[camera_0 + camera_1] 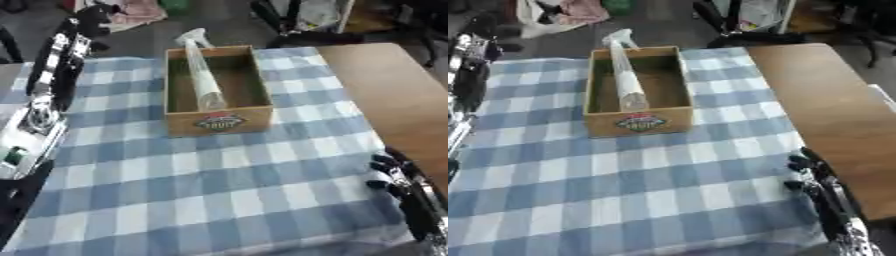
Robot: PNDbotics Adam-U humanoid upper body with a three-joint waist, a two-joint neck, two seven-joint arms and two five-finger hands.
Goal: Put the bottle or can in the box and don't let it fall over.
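R robot hand (811, 172) low, fingers curled; L arm (61, 60) raised.

It looked like a lab or workroom: a checked cloth (201, 190) covered a plain table (394, 100), with chair bases (754, 35) and clutter beyond.

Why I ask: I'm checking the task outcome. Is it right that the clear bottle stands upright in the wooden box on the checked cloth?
Not quite. The clear bottle is in the wooden box on the checked cloth, but it lies tilted, its top leaning over the far rim, as the left eye view shows.
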